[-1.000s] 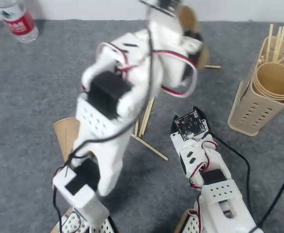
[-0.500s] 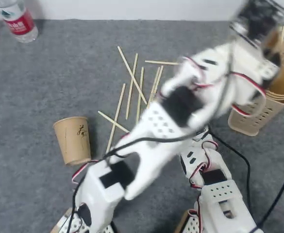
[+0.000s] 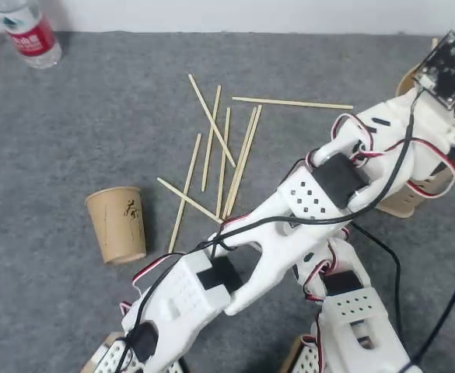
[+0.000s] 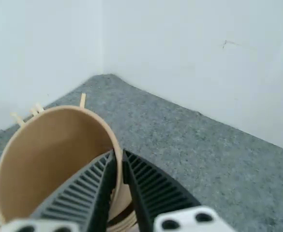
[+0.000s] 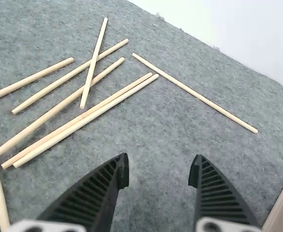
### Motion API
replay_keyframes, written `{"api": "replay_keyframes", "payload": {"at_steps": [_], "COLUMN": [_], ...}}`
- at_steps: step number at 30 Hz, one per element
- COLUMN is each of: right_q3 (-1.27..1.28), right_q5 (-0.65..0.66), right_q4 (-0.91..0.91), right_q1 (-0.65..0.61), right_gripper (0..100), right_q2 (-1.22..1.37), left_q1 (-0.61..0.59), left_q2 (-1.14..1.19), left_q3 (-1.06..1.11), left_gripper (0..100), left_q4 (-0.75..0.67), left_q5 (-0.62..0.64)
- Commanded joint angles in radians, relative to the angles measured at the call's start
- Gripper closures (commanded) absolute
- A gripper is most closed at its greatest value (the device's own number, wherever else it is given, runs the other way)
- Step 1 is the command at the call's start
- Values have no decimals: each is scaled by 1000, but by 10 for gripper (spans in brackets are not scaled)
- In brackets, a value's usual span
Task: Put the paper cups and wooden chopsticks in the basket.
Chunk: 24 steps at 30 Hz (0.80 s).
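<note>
1. My left gripper (image 4: 118,154) is clamped on the rim of a paper cup (image 4: 49,154). Its 2 fingers are pressed nearly together with the cup wall between them.
2. A few upright chopstick tips (image 4: 35,110) poke up just beyond the far rim of that cup.
3. In the high view my left arm (image 3: 313,198) stretches across the table, and its wrist sits over the basket (image 3: 396,204) at the right edge.
4. My right gripper (image 5: 159,164) hangs low over the grey carpet (image 5: 180,116), fingers wide apart and holding nothing.
5. The loose wooden chopsticks (image 3: 227,148) lie scattered on the carpet ahead of it, some crossing each other.
6. 1 other cup (image 3: 118,225) rests on the carpet to the left of those chopsticks, well apart from the basket.
7. A water bottle (image 3: 26,31) lies at the far left corner.
</note>
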Motion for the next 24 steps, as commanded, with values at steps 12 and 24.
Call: {"api": "replay_keyframes", "payload": {"at_steps": [12, 24], "right_q3": [-9, -9], "right_q5": [14, 14], "right_q4": [-22, -22], "right_q1": [12, 12], "right_gripper": [786, 786], "right_q2": [-18, -18], "left_q1": [6, -158], "left_q2": [-40, -143], "left_q3": [-180, -403], "left_gripper": [744, 739], "left_q4": [249, 356], "left_q5": [126, 428]}}
